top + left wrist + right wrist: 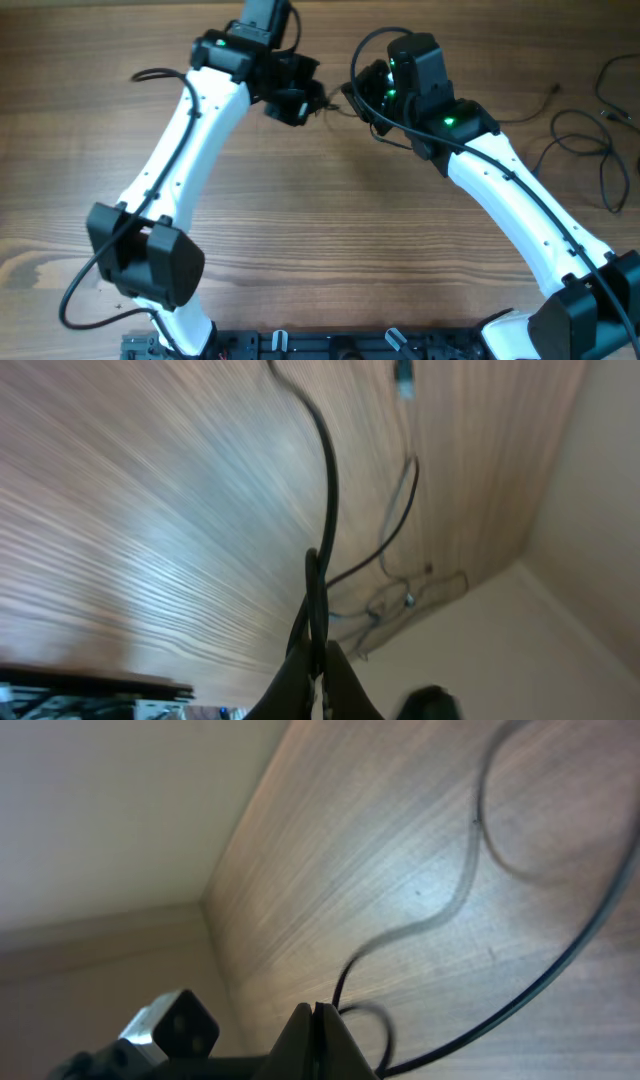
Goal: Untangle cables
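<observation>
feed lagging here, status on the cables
Left end effector shut on cable. Right end effector shut on cable too. Loose cables lie far right.

**Cables: one stretch pinched at 12 o'clock, slack loops at 3**

The cables (578, 137) are very thin, dark cords. In the overhead view most of their length lies flat on the wood in loose, overlapping loops at 2 to 3 o'clock. A short stretch at 12 o'clock is pinched between the closed left gripper (318, 660) and the closed right gripper (316, 1012). In the left wrist view one strand runs toward 12 o'clock, and a small tangle with a silvery tip (408, 598) sits at 4 o'clock.
</observation>
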Robot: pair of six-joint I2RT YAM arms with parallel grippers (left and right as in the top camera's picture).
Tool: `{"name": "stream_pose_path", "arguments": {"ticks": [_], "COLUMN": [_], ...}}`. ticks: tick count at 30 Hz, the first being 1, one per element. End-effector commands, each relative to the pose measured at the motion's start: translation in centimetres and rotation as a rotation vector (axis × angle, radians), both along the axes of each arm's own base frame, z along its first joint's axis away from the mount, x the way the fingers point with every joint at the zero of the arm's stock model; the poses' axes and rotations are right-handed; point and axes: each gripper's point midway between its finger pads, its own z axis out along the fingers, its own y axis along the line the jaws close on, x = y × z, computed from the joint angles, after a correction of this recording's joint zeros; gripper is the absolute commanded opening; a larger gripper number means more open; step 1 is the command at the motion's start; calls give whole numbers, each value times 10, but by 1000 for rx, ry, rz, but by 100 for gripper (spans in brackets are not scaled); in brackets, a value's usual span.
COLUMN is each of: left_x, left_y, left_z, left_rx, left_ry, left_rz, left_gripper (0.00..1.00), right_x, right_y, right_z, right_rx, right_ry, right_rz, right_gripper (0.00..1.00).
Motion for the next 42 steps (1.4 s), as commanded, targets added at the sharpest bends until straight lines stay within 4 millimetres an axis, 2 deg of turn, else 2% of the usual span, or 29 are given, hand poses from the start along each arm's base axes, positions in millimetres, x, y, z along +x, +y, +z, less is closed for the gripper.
{"name": "stream_pose_path", "arguments": {"ticks": [1,5,7,9,10,12,13,16,19,22,23,24,28,35,42], "left_x": [2,-11,-12,-10,-9,-6,-4,-1,-1,-4,-6,-6,-8,-11,-11], "left_y": [56,111,121,120,116,107,101,88,76,63,59,57,54,49,45], "left_z": [37,46,53,56,57,57,57,55,54,54,54,53,51,49,49], "left_rx": [62,120,114,110,107,100,98,107,120,94,92,100,149,196,202], "left_ry": [-133,-104,-124,-142,-151,-157,-159,-154,-132,-99,-87,-83,-102,-120,-118], "left_rz": [31,115,129,131,126,124,129,159,236,285,301,319,318,332,393], "left_gripper": [4,4,4,4,4,4,4,4,4,4,4,4,4,4,4], "right_x": [4,4,1,-3,-6,-11,-14,-18,-21,-23,-24,-25,-26,-33,-32], "right_y": [-14,-36,-32,-20,-14,-5,0,14,20,21,22,23,28,38,38], "right_z": [21,27,32,37,38,39,39,38,30,21,19,17,13,12,12], "right_rx": [-47,-75,-44,-1,14,38,46,41,45,80,91,96,90,116,149], "right_ry": [-99,-109,-111,-119,-118,-98,-91,-98,-55,22,46,60,66,95,129], "right_rz": [10,-2,28,80,101,104,110,127,82,18,1,-7,2,-1,-53], "right_gripper": [4,4,4,4,13,78,80,78,65,45,30,25,28,29,27]}}
